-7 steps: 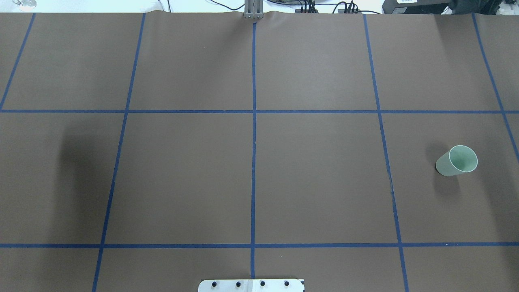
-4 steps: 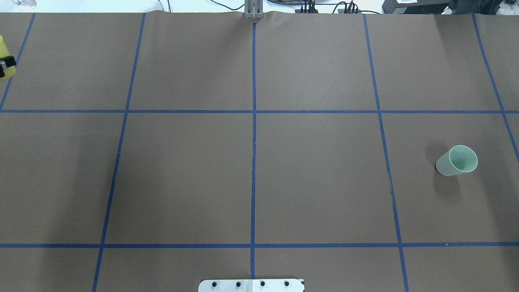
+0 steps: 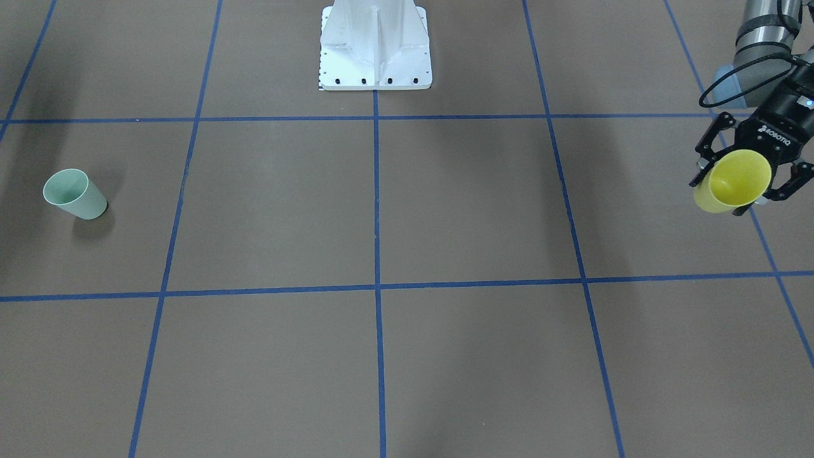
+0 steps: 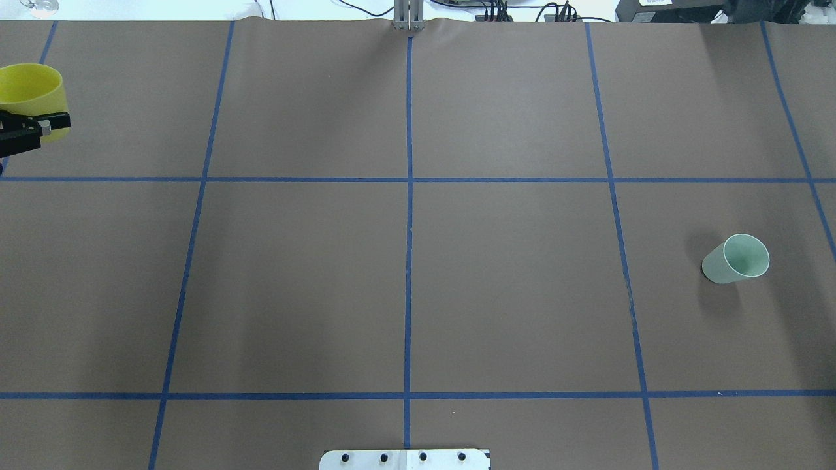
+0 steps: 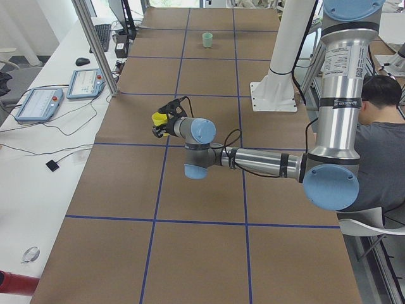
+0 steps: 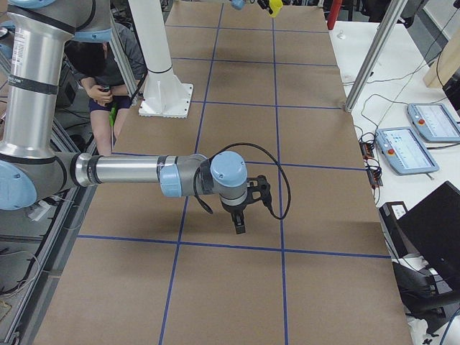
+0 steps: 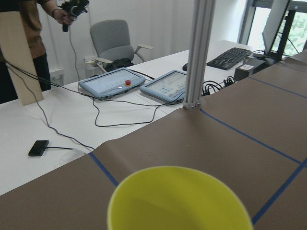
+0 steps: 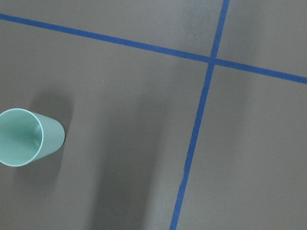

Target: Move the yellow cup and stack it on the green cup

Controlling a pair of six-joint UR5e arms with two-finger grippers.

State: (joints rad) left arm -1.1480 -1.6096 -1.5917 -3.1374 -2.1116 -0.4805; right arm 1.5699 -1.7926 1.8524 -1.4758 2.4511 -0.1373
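Observation:
The yellow cup (image 3: 732, 180) is held off the table in my left gripper (image 3: 738, 191), whose fingers are shut on its sides. It shows at the left edge of the overhead view (image 4: 29, 98) and fills the bottom of the left wrist view (image 7: 177, 201). The green cup (image 4: 737, 259) stands upright on the brown table cover at the far right side, also seen in the front-facing view (image 3: 73, 194) and the right wrist view (image 8: 26, 136). My right gripper (image 6: 239, 219) shows only in the exterior right view, hanging above the table; it is open.
The white robot base plate (image 3: 375, 57) sits at the middle of the robot's table edge. An aluminium post (image 5: 95, 44) stands at the table's far edge, with tablets and cables on the white desk behind it. A seated person (image 5: 380, 126) is beside the robot.
The yellow cup in my left gripper has come into the overhead view from the left edge and moved right. The green cup has not moved.

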